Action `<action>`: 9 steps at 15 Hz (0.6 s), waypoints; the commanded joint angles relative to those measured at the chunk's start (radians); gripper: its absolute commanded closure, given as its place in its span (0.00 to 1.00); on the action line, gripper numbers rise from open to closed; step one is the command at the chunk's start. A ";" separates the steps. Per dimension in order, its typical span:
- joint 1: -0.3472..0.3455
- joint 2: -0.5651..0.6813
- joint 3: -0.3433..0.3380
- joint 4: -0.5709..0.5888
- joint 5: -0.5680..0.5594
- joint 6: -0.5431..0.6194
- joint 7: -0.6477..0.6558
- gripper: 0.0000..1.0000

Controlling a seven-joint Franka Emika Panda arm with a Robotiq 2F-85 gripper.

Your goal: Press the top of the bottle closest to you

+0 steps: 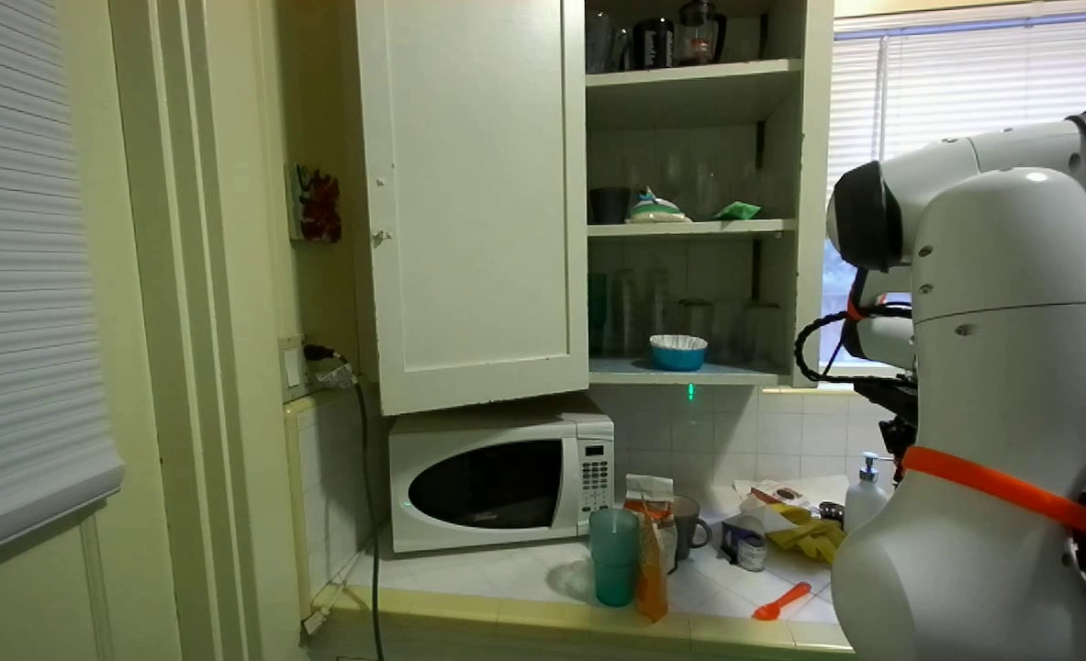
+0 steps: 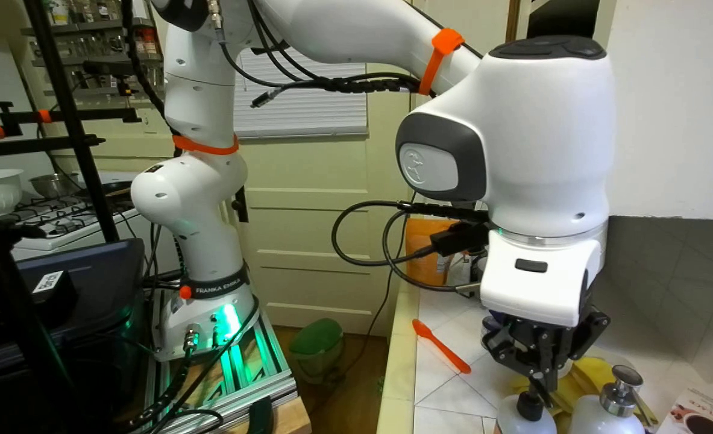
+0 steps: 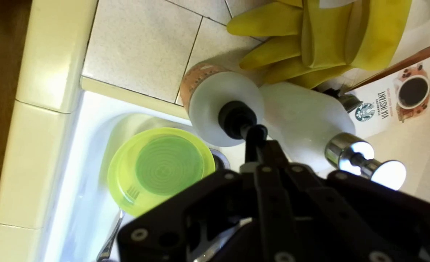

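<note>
The near bottle point(image 3: 209, 105) is white with an orange-brown label and a black pump top point(image 3: 236, 118). It stands upright at the sink's edge, and it also shows at the bottom of an exterior view point(image 2: 516, 421). My gripper point(image 3: 269, 151) is shut, with its fingertips together at the pump head. In an exterior view the gripper point(image 2: 540, 386) points down right over the pump. I cannot tell whether it touches or presses it. A second white bottle point(image 3: 302, 120) with a silver pump stands beside it, and it shows in both exterior views point(image 1: 864, 505) point(image 2: 606, 419).
Yellow rubber gloves point(image 3: 273, 47) and a coffee box point(image 3: 400, 87) lie behind the bottles. A green bowl point(image 3: 196, 145) sits in the white sink point(image 3: 67, 174). An orange spoon point(image 2: 440, 346) lies on the counter. A microwave point(image 1: 487, 487) stands under an open cabinet.
</note>
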 commanded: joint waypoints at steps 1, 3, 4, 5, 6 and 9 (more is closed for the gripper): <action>0.002 0.007 -0.005 0.013 0.011 -0.042 0.005 1.00; 0.002 0.012 -0.006 0.014 0.009 -0.042 0.008 1.00; 0.001 0.016 -0.007 0.015 0.010 -0.042 0.010 1.00; 0.000 0.019 -0.006 0.016 0.012 -0.042 0.010 1.00; 0.000 0.022 -0.006 0.017 0.014 -0.040 0.010 1.00; -0.002 0.027 -0.003 0.017 0.025 -0.034 0.007 1.00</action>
